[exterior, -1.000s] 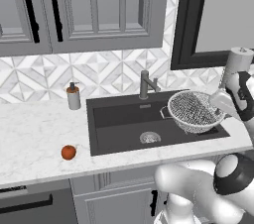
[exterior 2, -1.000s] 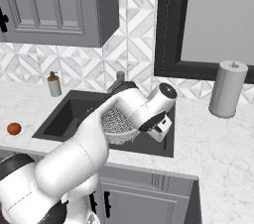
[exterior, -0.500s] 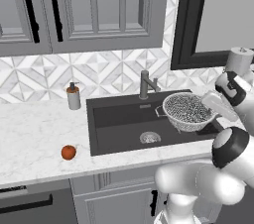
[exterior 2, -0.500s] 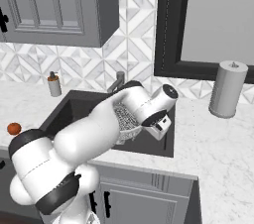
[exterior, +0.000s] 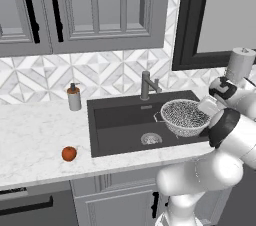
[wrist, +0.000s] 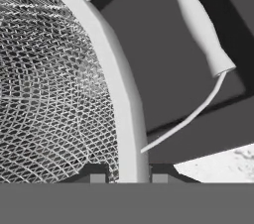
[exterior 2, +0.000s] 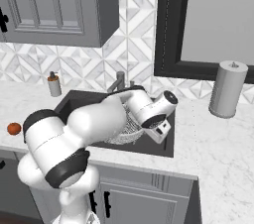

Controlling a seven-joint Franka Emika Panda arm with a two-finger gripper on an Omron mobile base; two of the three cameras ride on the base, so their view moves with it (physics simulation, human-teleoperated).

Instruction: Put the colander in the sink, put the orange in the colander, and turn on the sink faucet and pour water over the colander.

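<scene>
From the right base camera the arm's big white links cover most of the colander (exterior 2: 125, 131), leaving just a sliver of mesh, and they hide much of the sink (exterior 2: 74, 103) too. The faucet (exterior 2: 119, 80) pokes out only at its top. Over on the hand camera, the colander's (wrist: 54, 84) rim runs off the top and left edges. The finger tips (wrist: 97, 174) barely clear the bottom.

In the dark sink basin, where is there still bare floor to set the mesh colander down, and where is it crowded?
Bare floor in the dark rectangular sink: its left half, from the left wall to the round silver drain. The right end is crowded: the gripper holds the silvery mesh colander there by its rim, below the dark grey faucet.
</scene>
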